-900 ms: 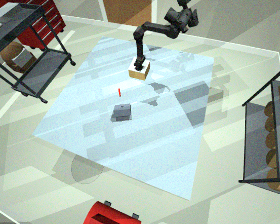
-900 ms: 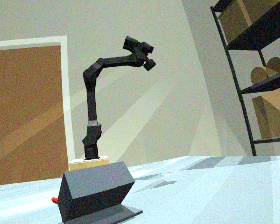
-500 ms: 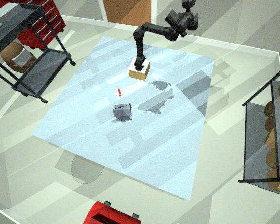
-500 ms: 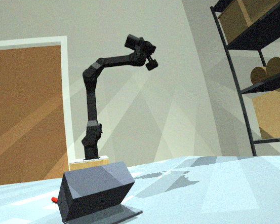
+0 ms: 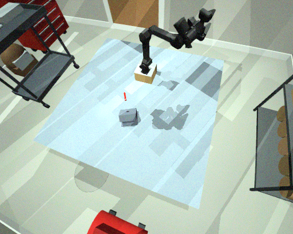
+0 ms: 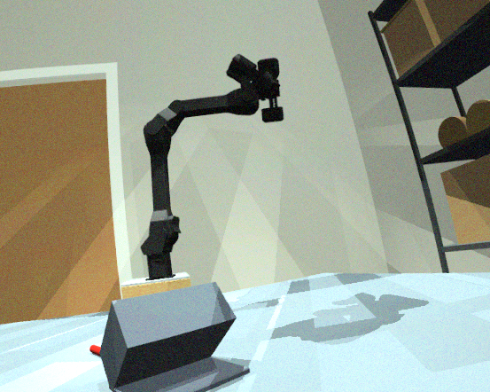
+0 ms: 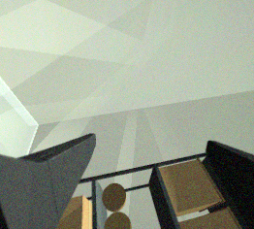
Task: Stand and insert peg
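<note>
The red peg [image 5: 125,96] [image 6: 95,349] lies flat on the pale blue table [image 5: 77,132] [image 6: 462,328]. In the top view its white band shows near the end closer to the sloped panel. The grey sloped panel [image 5: 124,118] [image 6: 160,317] stands in front of the robot, with a small dark hole [image 5: 127,111] in its upper face. The exterior view shows the panel from behind, and it hides most of the peg. My gripper [image 5: 212,17] [image 6: 271,90] [image 7: 149,142] is open and empty, high above the table and well to one side of peg and panel. The wrist view shows neither.
The arm stands on a wooden base block [image 5: 143,78] [image 6: 156,289] behind the peg. A dark cart [image 5: 45,74] stands beyond one side of the table, and a shelf rack [image 5: 271,148] [image 6: 475,144] with boxes beyond the other. A red object [image 5: 109,223] is at the front.
</note>
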You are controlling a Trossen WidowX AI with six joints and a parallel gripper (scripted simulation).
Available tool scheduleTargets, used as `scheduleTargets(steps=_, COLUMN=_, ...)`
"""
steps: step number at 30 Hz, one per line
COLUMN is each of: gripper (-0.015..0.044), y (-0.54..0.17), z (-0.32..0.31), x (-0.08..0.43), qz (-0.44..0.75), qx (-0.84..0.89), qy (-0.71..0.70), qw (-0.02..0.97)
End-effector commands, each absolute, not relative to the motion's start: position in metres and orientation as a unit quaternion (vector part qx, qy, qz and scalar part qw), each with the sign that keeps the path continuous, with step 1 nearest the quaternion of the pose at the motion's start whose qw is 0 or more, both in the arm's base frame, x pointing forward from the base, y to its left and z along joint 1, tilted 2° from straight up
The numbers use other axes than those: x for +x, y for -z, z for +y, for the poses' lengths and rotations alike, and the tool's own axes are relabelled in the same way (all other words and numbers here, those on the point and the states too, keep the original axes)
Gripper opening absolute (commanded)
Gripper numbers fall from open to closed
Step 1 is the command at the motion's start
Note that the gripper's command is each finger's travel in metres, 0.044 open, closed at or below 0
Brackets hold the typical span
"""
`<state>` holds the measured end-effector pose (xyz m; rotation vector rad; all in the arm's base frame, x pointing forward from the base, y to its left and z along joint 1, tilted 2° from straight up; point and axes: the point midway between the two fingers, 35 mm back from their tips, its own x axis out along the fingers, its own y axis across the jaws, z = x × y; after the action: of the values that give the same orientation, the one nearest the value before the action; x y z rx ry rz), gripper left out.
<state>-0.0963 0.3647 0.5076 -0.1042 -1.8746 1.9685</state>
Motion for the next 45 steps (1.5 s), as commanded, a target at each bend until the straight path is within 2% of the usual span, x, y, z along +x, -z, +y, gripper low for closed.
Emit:
scheduleTargets(steps=1, gripper=0.044, y=-0.498, z=0.38, x=-0.078, qz=-0.615, qx=-0.044, qy=-0.748, qw=0.245)
scheduleTargets(steps=24, gripper=0.044, y=-0.453, z=0.432, x=0.033, qz=-0.319, qx=-0.041, qy=-0.843, qw=0.432)
scheduleTargets(steps=45, gripper=0.044, y=-0.391, z=0.443, x=0.149, qz=-0.013, qx=0.037, qy=-0.803, qw=0.594)
